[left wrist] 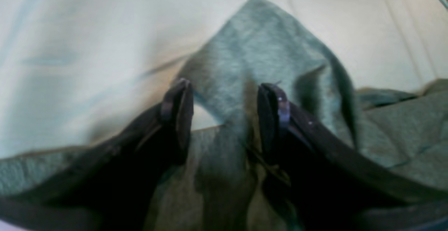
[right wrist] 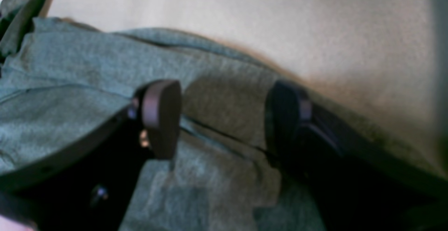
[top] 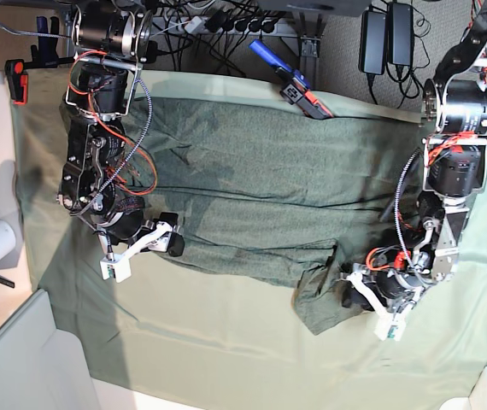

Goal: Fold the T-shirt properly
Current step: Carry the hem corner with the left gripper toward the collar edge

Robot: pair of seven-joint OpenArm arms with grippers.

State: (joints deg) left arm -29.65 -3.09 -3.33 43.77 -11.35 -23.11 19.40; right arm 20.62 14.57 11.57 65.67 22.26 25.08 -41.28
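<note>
The T-shirt (top: 252,196) lies spread flat across the surface (top: 184,342), ready for folding. Both tools stand open at its near edge, the left tool (left wrist: 224,94) over a sleeve end and the right tool (right wrist: 224,115) astride a seam, probably to pinch the cloth.

Both wrist views are soft and blurred. Left gripper (left wrist: 224,105): finger bases run off the bottom edge, and T-shirt (left wrist: 259,45) cloth between the jaws goes dark, so can't tell whether the pads touch it. Right gripper (right wrist: 224,119): far finger (right wrist: 287,119) is smeared, its tip edge unreadable against the fabric. In the base view both grippers' fingertips are too small to tell contact, and the arms cover the shirt's side edges.
</note>
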